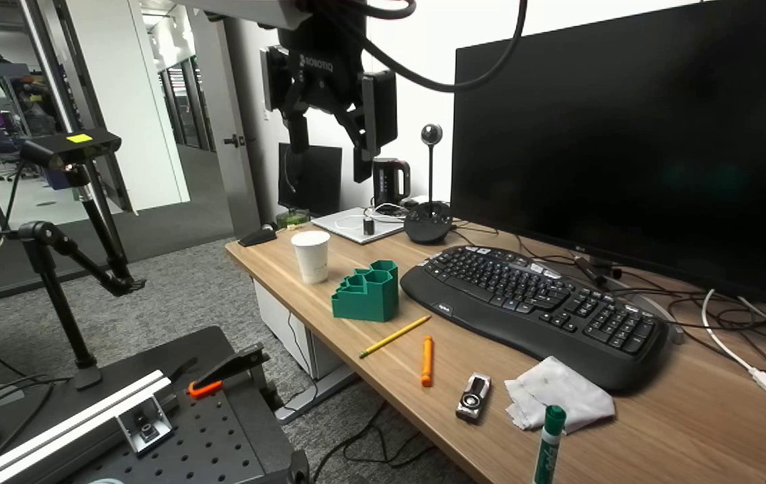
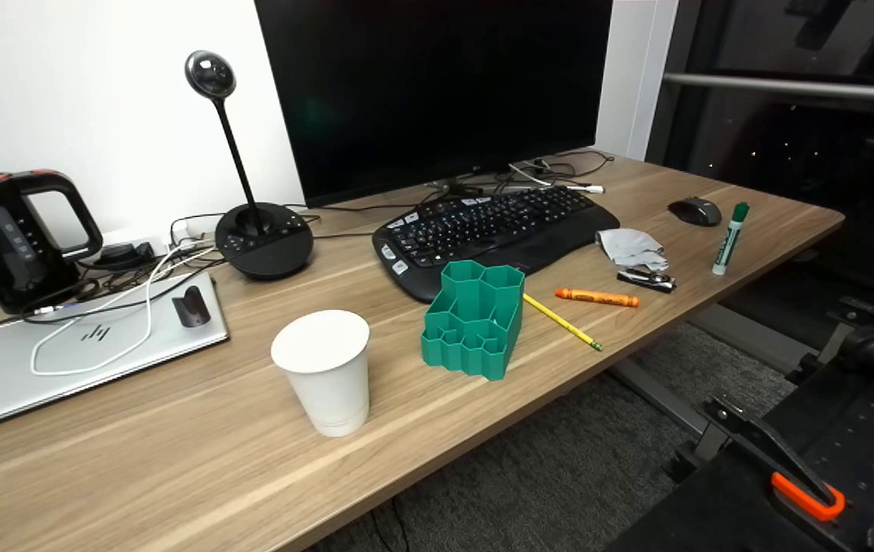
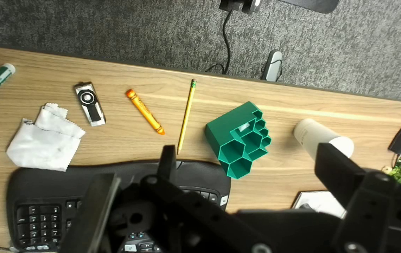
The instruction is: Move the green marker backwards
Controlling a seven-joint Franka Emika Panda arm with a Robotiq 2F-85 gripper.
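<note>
Parted jaws loom in the wrist view; an exterior view adds a mouse (image 2: 695, 211) near the upright green marker (image 2: 730, 238).

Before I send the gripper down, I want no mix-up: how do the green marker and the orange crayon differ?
Pose: the green marker stands upright on its white end, while the orange crayon lies flat. Colour: the green marker mixes green and white; the orange crayon is orange with dark markings. Thickness: the green marker looks thicker than the orange crayon. Both rest on the wooden desk.
</note>
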